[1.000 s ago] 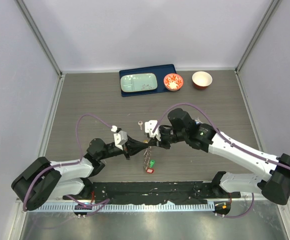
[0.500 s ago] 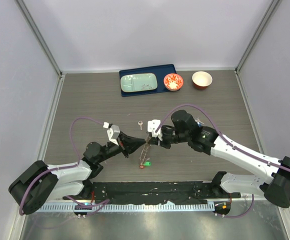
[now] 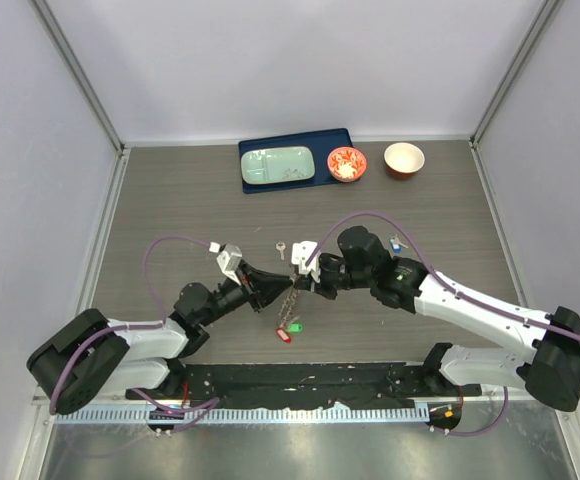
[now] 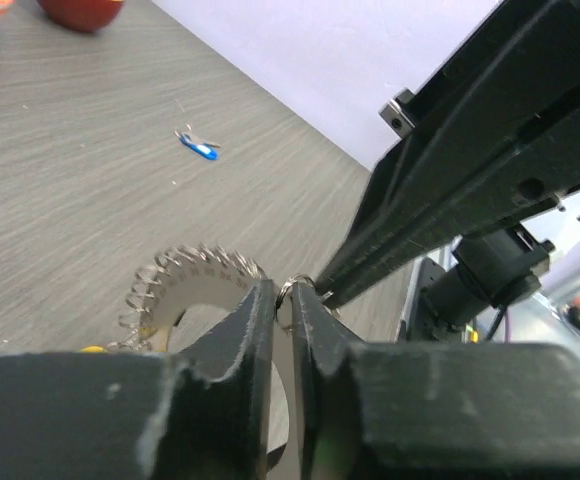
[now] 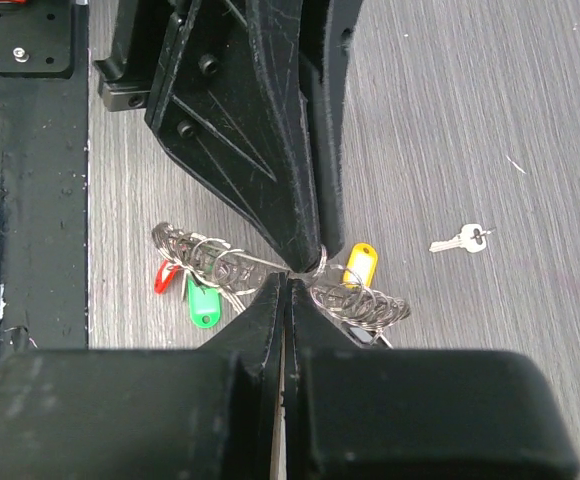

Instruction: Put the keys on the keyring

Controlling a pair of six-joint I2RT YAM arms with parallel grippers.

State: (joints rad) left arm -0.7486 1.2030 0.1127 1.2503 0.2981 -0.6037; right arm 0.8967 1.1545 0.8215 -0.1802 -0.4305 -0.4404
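The keyring (image 3: 290, 303), a large grey ring with many small wire rings along its rim, hangs between my two grippers above the table. My left gripper (image 4: 288, 292) is shut on a small wire ring at its rim. My right gripper (image 5: 288, 280) meets it tip to tip and is shut on the same ring. Red (image 5: 163, 278), green (image 5: 202, 302) and yellow (image 5: 359, 265) key tags hang from the keyring. A loose silver key (image 3: 281, 248) lies on the table behind the grippers. A blue-headed key (image 3: 397, 242) lies beside the right arm.
A dark blue tray (image 3: 340, 140) with a pale green dish (image 3: 278, 166) stands at the back. A red-and-white bowl (image 3: 347, 164) and a red bowl (image 3: 404, 159) stand to its right. A black rail (image 3: 300, 385) runs along the near edge.
Both grippers have stayed nearly in place with the keyring between them. The hanging red and green tags have swung left.
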